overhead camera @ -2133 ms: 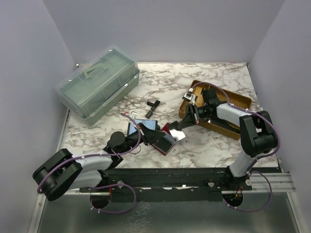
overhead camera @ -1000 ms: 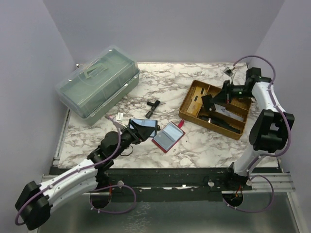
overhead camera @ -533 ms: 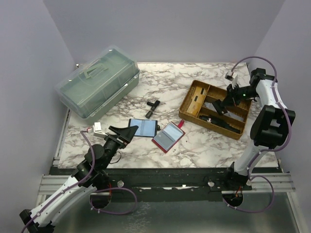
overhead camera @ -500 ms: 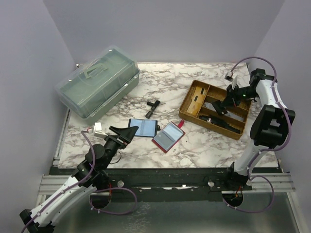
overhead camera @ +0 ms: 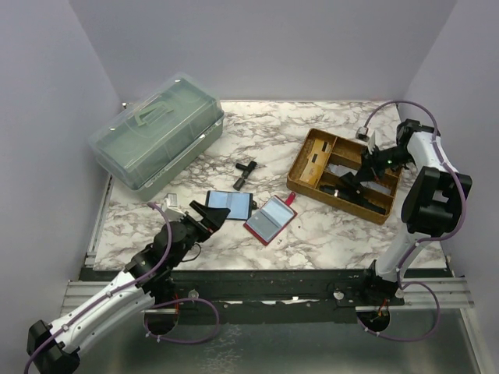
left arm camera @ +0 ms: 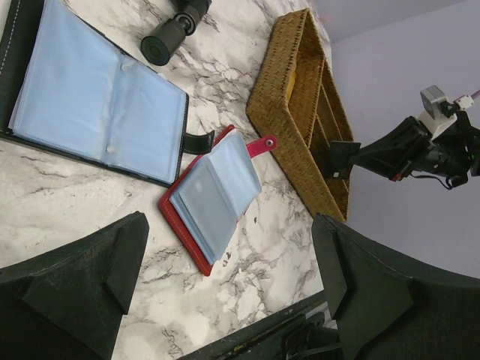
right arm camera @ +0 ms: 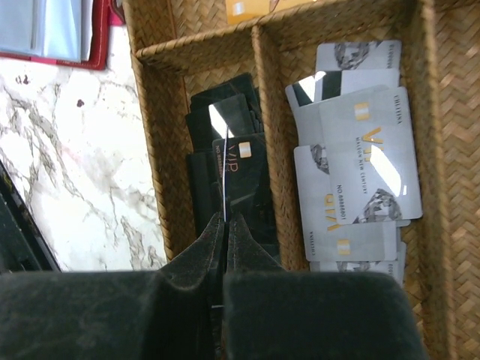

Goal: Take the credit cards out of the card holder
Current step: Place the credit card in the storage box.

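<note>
Two card holders lie open on the marble table: a black one [overhead camera: 231,204] [left arm camera: 90,112] and a red one [overhead camera: 270,219] [left arm camera: 214,199], both showing pale blue sleeves. My left gripper [overhead camera: 209,215] [left arm camera: 229,251] hovers open and empty just left of the black holder. Over the wicker tray [overhead camera: 310,156] [right arm camera: 154,150], my right gripper [overhead camera: 353,177] [right arm camera: 226,219] is shut on a thin credit card [right arm camera: 225,169], seen edge-on above the compartment of black cards [right arm camera: 247,176]. Grey credit cards [right arm camera: 360,150] fill the neighbouring compartment.
A pale green lidded plastic box [overhead camera: 156,132] stands at the back left. A small black cylindrical object [overhead camera: 246,171] [left arm camera: 176,26] lies behind the holders. Purple walls close in the table on three sides.
My right gripper carried a card from the holders to the tray and has come lower over it. My left gripper let go of the red holder, opened wide and drew back to its left.
</note>
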`<state>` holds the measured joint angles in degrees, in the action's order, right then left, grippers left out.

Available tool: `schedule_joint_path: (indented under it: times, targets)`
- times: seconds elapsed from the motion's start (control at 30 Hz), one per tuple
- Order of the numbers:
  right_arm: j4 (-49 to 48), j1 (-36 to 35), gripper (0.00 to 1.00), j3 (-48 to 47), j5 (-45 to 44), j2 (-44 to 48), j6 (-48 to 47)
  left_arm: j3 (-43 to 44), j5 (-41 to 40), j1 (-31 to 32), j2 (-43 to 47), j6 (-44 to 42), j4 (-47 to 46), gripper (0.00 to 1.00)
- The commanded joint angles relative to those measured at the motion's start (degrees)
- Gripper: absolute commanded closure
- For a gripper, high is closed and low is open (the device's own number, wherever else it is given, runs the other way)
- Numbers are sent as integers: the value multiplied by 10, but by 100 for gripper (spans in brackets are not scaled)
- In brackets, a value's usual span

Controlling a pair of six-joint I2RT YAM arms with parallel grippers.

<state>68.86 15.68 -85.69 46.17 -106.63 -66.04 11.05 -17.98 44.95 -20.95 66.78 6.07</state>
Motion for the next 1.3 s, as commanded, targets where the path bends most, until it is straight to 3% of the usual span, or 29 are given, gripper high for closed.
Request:
schedule_joint_path:
  times: [0.0, 0.2, 0.27, 0.37, 0.57, 0.7, 0.77, 0.9, 1.0, 1.27]
  targets:
    - [10, -8, 98, 24, -24, 7, -35, 12, 15, -3, -7, -3, -24, 1]
    - [-9, -33, 94, 57, -48, 19, -40, 4, 31, -3, -10, 5, -41, 1]
    - [-28, -45, 88, 70, -65, 22, -29, 1, 44, -2, -17, 8, -54, 1]
    - [-64, -51, 78, 70, -93, 25, 12, -1, 62, -3, -36, 16, -69, 1]
    - [-118, -51, 69, 17, -94, 74, 127, 2, 86, -3, -94, 35, -105, 1]
    - [-92, -53, 67, -3, -21, 96, 144, 18, 93, -3, -150, 38, -115, 1]
    - [-71, -54, 67, 10, 62, 110, 134, 28, 92, -3, -181, 54, -114, 1]
    - [-63, -64, 67, 99, 270, 162, 77, 28, 119, -4, -240, 66, -166, 1]
    - [-96, -94, 67, 184, 364, 210, 34, 31, 136, -4, -281, 74, -193, 1]
    - [-189, -231, 65, 294, 319, 234, 66, 49, 179, -4, -364, 96, -242, 12]
